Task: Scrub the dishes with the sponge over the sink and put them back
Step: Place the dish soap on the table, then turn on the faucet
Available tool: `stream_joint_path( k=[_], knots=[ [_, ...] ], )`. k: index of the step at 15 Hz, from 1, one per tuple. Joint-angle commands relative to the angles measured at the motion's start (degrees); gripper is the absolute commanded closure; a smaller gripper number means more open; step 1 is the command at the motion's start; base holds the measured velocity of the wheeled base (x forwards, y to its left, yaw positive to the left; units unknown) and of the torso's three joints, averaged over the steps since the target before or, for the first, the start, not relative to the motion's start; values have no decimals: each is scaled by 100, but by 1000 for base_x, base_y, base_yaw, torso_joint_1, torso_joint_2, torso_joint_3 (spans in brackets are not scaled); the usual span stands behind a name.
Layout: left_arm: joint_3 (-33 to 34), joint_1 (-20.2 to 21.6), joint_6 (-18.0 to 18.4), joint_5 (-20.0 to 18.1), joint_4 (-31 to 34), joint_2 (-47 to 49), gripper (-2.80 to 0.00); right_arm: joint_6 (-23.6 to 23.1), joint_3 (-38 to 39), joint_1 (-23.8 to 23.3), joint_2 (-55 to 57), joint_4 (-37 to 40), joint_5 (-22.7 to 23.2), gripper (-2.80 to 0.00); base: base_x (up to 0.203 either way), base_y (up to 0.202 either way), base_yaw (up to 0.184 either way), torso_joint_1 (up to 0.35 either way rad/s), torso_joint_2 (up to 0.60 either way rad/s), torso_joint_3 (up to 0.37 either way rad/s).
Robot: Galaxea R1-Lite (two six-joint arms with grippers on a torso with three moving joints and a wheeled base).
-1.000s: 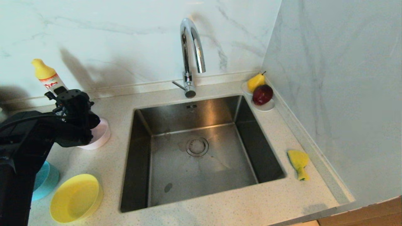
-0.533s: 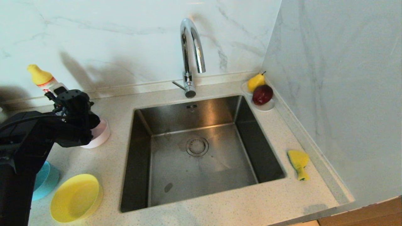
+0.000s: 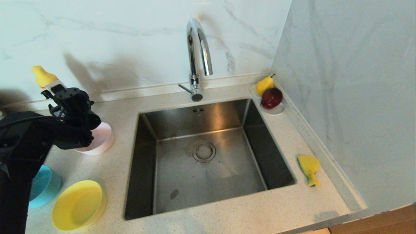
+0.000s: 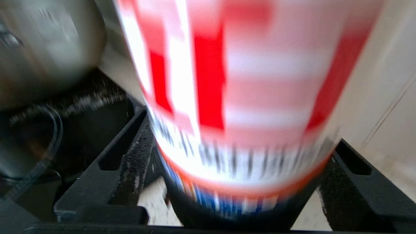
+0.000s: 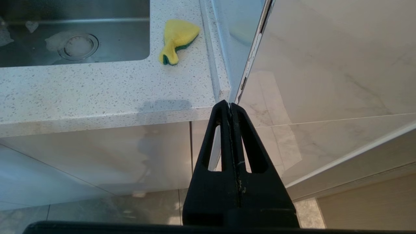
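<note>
Landmark: the sink (image 3: 208,156), a square steel basin sunk into the speckled counter (image 3: 227,214), is serving as the reference for every place below.
Tap: a curved chrome tap (image 3: 197,58) is standing at the sink's back edge.
Left gripper: the left gripper (image 4: 237,195) is hanging over the counter to the left of the sink, its jaws standing wide apart on either side of a detergent bottle (image 4: 234,97); whether the fingers are touching the bottle cannot be told.
Bottle: its yellow cap is showing by the back wall, behind the arm, far left of the sink.
Pink bowl: the pink bowl (image 3: 99,139) is sitting just left of the sink's back-left corner, partly behind the left arm.
Blue bowl: the blue bowl (image 3: 44,187) is lying far left of the sink, near its front.
Yellow bowl: the yellow bowl (image 3: 78,204) is resting just left of the sink's front-left corner, beside the blue one.
Sponge: the sponge (image 3: 309,169) is lying crumpled on the counter right of the sink.
Saucer: a white saucer (image 3: 276,112) at the sink's back-right corner is bearing a pear (image 3: 265,85) and a red apple (image 3: 271,97).
Right gripper: the right gripper (image 5: 231,109) is hanging parked out past the counter's front edge, above counter height, right of the sink, fingers pressed together on nothing.
</note>
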Motion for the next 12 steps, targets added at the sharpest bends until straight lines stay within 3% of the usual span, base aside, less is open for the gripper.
stream_joint_path(
  k=[1, 6, 11, 12],
  knots=[
    [39, 4, 21, 25, -14, -372, -280, -5, 7, -2, -2, 2, 6, 0, 0, 0, 0, 0, 0, 0],
    [331, 3, 100, 8, 127, -1419, -280, -5, 9, -2, -2, 2, 8, 0, 0, 0, 0, 0, 0, 0],
    [396, 2, 118, -35, 797, -2654, -280, -5, 9, -2, -2, 2, 1, 0, 0, 0, 0, 0, 0, 0],
    [389, -2, 119, -43, 978, -2913, 0, -5, 7, -2, -2, 2, 9, 0, 0, 0, 0, 0, 0, 0]
  ],
)
